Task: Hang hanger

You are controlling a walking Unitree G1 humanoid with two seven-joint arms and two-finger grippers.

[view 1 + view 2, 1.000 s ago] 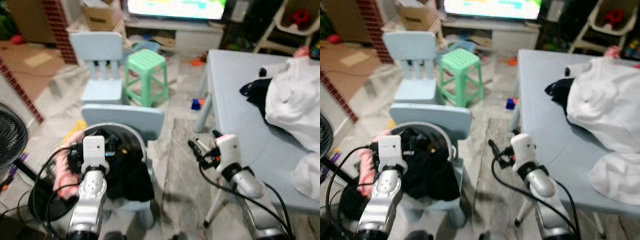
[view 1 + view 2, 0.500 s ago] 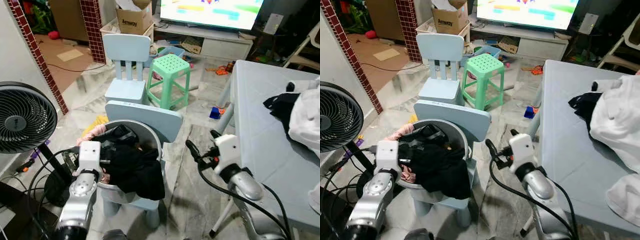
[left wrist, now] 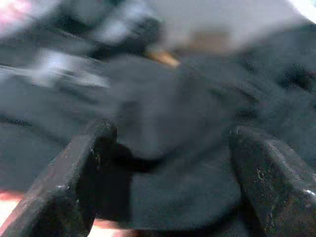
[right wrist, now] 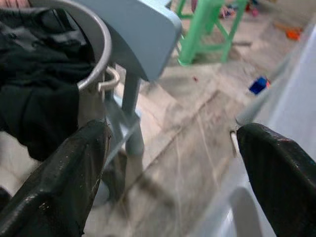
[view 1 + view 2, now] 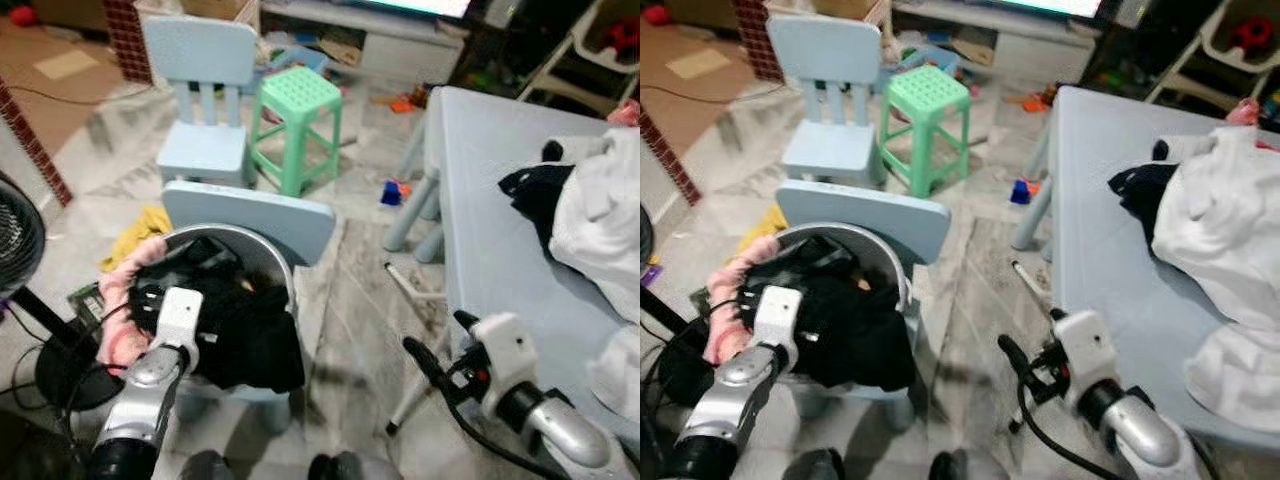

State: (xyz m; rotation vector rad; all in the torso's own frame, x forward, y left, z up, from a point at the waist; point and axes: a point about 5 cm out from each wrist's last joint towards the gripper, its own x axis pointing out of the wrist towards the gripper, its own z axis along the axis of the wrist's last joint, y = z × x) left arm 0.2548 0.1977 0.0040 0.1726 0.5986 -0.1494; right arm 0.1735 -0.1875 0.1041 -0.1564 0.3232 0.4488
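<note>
A grey round tub (image 5: 262,247) stands on a light-blue child's chair, heaped with black clothes (image 5: 245,345), and a pink cloth (image 5: 118,320) hangs over its near-left rim. My left gripper (image 5: 152,298) is at the tub's left side, open, its fingers (image 3: 84,168) spread just above the black cloth with nothing held. My right gripper (image 5: 434,332) hangs open in the air between the tub and the table, empty. In the right wrist view a pale hook-shaped piece (image 4: 109,81) sticks out at the tub's rim. I cannot make out a whole hanger.
A light-blue table (image 5: 490,240) on the right carries white laundry (image 5: 600,210) and a black garment (image 5: 530,190). A second blue chair (image 5: 205,90) and a green stool (image 5: 295,105) stand behind. A fan (image 5: 15,245) is at the left, and a yellow cloth (image 5: 135,232) lies on the floor.
The whole picture has shifted, so the camera moved. My left gripper stays at the tub's clothes. My right gripper now sits lower and further right in the eye views, still open.
</note>
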